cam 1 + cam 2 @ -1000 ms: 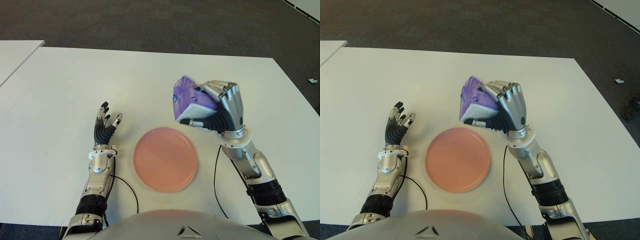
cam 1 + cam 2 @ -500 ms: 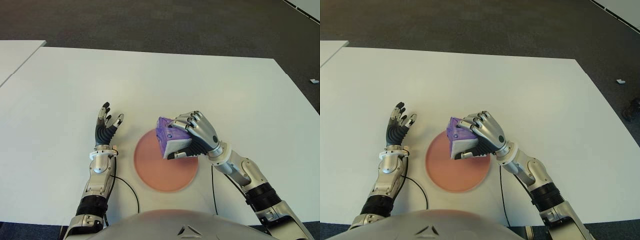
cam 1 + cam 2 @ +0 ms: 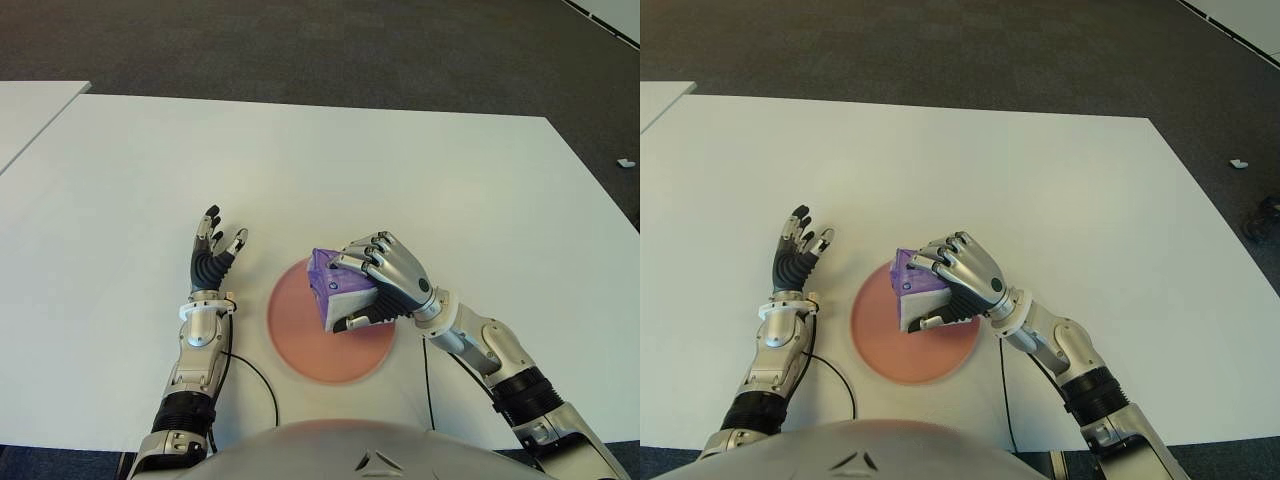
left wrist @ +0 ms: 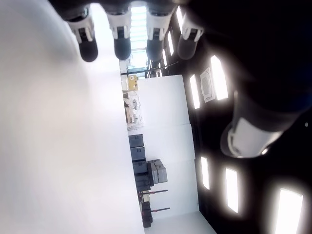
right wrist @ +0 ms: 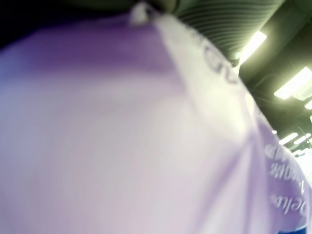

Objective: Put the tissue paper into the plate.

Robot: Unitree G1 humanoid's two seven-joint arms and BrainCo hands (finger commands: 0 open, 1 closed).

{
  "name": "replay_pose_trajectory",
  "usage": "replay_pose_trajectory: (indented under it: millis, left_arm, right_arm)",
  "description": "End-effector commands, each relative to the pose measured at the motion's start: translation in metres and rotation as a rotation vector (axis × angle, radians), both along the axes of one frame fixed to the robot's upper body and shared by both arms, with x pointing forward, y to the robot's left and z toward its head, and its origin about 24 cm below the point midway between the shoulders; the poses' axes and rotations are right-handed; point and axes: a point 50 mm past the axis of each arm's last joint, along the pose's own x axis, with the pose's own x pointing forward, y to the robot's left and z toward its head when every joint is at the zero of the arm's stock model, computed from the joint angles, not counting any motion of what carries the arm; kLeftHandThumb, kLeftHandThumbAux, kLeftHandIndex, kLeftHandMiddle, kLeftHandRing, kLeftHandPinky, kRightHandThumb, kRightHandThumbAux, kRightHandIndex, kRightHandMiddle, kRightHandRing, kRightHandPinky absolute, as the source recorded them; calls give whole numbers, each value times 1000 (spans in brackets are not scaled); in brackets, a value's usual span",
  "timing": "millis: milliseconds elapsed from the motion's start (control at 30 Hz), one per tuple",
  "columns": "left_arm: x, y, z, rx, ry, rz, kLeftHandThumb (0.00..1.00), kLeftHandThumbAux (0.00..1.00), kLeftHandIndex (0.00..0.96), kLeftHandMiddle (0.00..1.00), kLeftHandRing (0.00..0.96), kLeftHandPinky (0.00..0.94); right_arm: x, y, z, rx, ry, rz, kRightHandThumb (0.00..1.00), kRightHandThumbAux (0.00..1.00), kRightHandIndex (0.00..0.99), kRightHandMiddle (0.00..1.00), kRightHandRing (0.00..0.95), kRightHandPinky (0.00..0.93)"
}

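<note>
**Tissue pack held over the plate**

Our right hand (image 3: 385,285) covered much of the purple tissue pack (image 3: 330,283), fingers curled around it above the pink plate (image 3: 300,335) near the table's (image 3: 120,180) front edge. Whether the pack touched the plate, we could not tell. Our left hand (image 3: 212,252), fingers spread and empty, showed left of the plate.

Tissue paper pack (image 3: 336,288): purple upper face, white lower portion, pale lettering printed on the purple wrapper. Plate (image 3: 300,335): uniform salmon pink, no pattern. Surface (image 3: 320,170): plain white. Floor (image 3: 300,45): dark grey carpet with fine speckling. Right hand (image 3: 388,282): silver metal shell, black finger joints and pads. Left hand (image 3: 211,250): silver fingers with black tips, silver wrist ring, black cable trailing behind it.
</note>
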Motion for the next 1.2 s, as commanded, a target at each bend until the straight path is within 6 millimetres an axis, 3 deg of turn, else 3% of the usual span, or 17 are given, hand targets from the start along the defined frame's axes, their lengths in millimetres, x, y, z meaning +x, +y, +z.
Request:
replay_pose_trajectory:
  millis: [33, 300, 833, 1000, 1033, 1067, 1100, 1200]
  left_arm:
    - [-4, -3, -8, -7, 48, -8, 103, 618, 21, 18, 8, 39]
    - [-5, -3, -8, -9, 47, -11, 111, 629, 17, 17, 8, 42]
    - [-6, -4, -7, -15, 41, -9, 118, 636, 23, 24, 14, 47]
    - [-6, -4, -7, -15, 44, -10, 113, 631, 21, 21, 11, 40]
    - [-6, -4, -7, -16, 45, -10, 112, 631, 21, 20, 10, 39]
    - [-6, -4, -7, -17, 47, -10, 113, 631, 19, 18, 8, 38]
    - [-6, -4, -7, -18, 48, -10, 113, 631, 18, 16, 6, 37]
    - [-6, -4, -7, -19, 50, -10, 115, 633, 16, 13, 3, 37]
  right_arm:
    - [-1, 0, -8, -66, 25, -8, 744, 710, 439, 843, 843, 835]
    - [-1, -1, -19, -160, 28, -48, 742, 710, 439, 829, 831, 820]
    - [1, -2, -32, -182, 46, -100, 742, 708, 440, 823, 824, 828]
    - [0, -1, -32, -218, 109, -99, 718, 713, 436, 757, 729, 682]
    - [-1, -2, -32, -288, 146, -84, 712, 714, 432, 715, 688, 641]
    - [-1, -3, -32, -341, 174, -72, 505, 674, 293, 471, 440, 410]
    - [-2, -4, -32, -407, 201, -61, 367, 650, 202, 314, 281, 262]
    - [-4, -6, -30, -477, 232, -53, 180, 568, 66, 102, 92, 85]
